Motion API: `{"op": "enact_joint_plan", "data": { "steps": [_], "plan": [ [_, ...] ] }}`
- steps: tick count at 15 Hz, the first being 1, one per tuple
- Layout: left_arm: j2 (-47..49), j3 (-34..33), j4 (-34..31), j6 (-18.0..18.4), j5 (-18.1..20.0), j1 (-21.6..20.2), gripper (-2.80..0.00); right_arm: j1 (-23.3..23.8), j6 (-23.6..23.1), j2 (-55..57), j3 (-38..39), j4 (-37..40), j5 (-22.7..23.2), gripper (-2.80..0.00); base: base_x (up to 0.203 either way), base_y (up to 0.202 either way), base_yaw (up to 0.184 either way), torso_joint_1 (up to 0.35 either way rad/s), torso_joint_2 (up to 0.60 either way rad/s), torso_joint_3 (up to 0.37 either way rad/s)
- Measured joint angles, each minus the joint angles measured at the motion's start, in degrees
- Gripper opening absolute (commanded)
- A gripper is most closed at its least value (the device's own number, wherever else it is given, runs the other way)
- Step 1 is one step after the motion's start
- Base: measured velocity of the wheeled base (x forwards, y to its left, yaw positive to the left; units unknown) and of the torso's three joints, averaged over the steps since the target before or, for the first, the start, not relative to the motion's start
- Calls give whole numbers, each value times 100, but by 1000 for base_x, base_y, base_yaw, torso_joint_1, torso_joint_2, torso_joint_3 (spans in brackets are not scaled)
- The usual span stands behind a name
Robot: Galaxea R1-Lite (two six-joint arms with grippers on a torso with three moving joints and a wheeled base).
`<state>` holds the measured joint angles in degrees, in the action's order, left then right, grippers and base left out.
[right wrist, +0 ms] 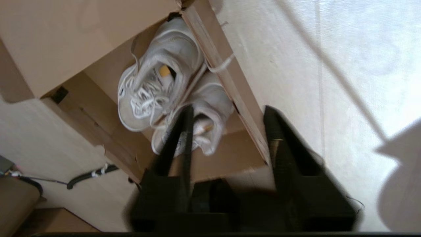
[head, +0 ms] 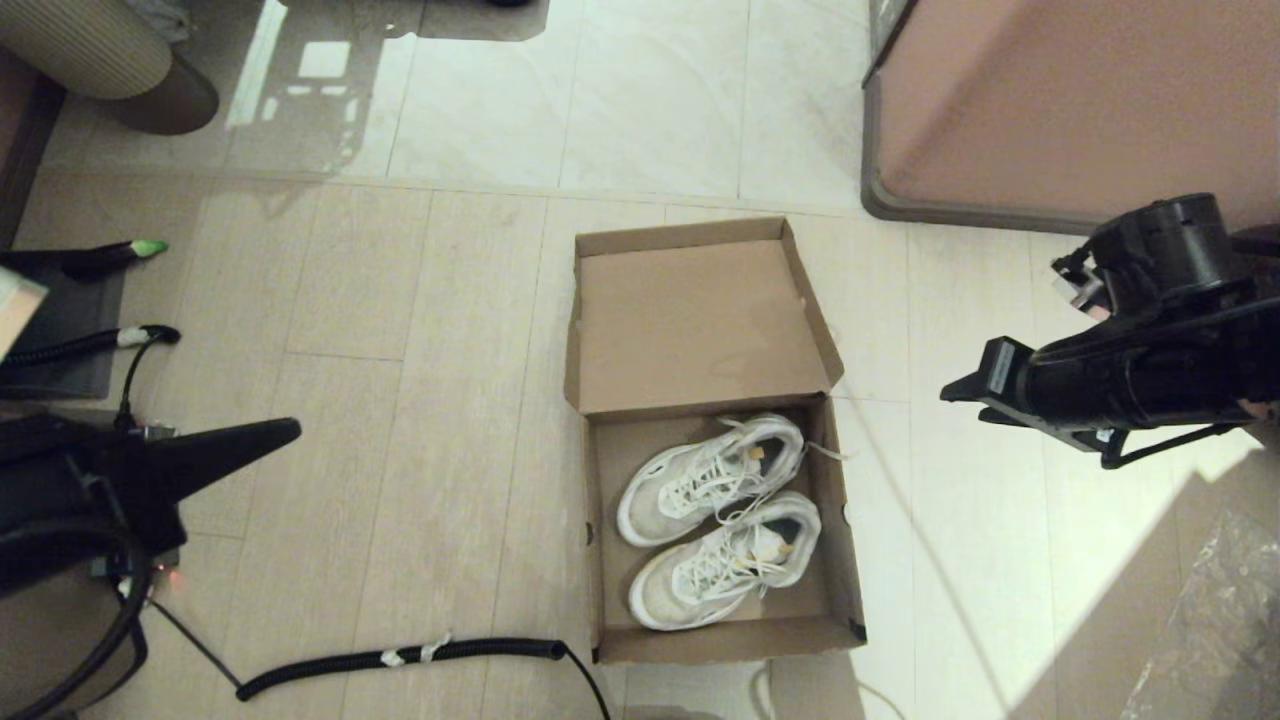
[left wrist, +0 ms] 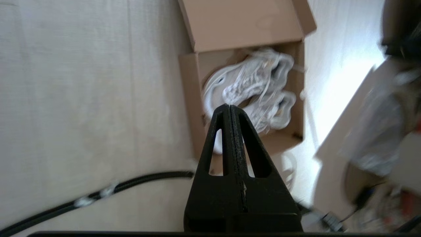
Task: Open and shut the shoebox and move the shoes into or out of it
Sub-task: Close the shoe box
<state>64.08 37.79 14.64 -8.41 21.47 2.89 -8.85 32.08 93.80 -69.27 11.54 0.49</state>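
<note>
The brown cardboard shoebox (head: 597,520) stands open on the floor, its hinged lid (head: 690,320) laid back flat on the far side. Both white and grey sneakers lie side by side inside it, one (head: 710,478) behind the other (head: 725,565). My left gripper (head: 290,432) hangs shut and empty well to the left of the box; in the left wrist view its tip (left wrist: 229,106) points toward the shoes (left wrist: 253,79). My right gripper (right wrist: 228,110) is open and empty, above the floor right of the box (right wrist: 230,158), apart from the shoes (right wrist: 158,82).
A large pinkish-brown furniture block with a grey base (head: 1050,100) stands at the back right. A black coiled cable (head: 400,657) runs along the floor near the box's front left. A ribbed beige cylinder (head: 90,50) is at the far left; crinkled plastic (head: 1220,620) at the front right.
</note>
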Motion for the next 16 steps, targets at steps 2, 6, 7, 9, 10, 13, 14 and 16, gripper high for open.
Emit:
{"op": "enact_joint_plan", "data": {
  "steps": [2, 6, 7, 9, 10, 13, 14, 16],
  "plan": [
    [742, 132, 561, -205, -38, 49, -280, 481, -69, -181, -102, 125, 274, -280, 0, 0, 0, 0, 0, 0],
    [2288, 1014, 1851, -1061, -243, 129, -280, 1155, 424, -218, -414, 751, 2061, -280, 0, 0, 0, 0, 0, 0],
    [2658, 1426, 1995, -1339, -182, 163, -280, 1150, 903, -281, -428, 855, 2189, -280, 0, 0, 0, 0, 0, 0],
    [3285, 2088, 2080, -1885, -214, 254, -280, 1143, 1920, -290, -522, 924, 2199, -280, 0, 0, 0, 0, 0, 0],
    [3522, 2347, 2106, -2114, -407, 351, -280, 1214, 2213, -175, -671, 947, 2206, -280, 0, 0, 0, 0, 0, 0],
    [3911, 2675, 2072, -2422, -801, 690, -280, 1318, 2568, 168, -1263, 1050, 2199, -280, 0, 0, 0, 0, 0, 0],
    [4005, 2808, 2022, -2430, -891, 730, -280, 1284, 2588, 216, -1309, 1065, 2194, -280, 0, 0, 0, 0, 0, 0],
    [4204, 3045, 1809, -2434, -1441, 975, -280, 1255, 2576, 334, -1361, 1067, 2167, -280, 0, 0, 0, 0, 0, 0]
  ]
}}
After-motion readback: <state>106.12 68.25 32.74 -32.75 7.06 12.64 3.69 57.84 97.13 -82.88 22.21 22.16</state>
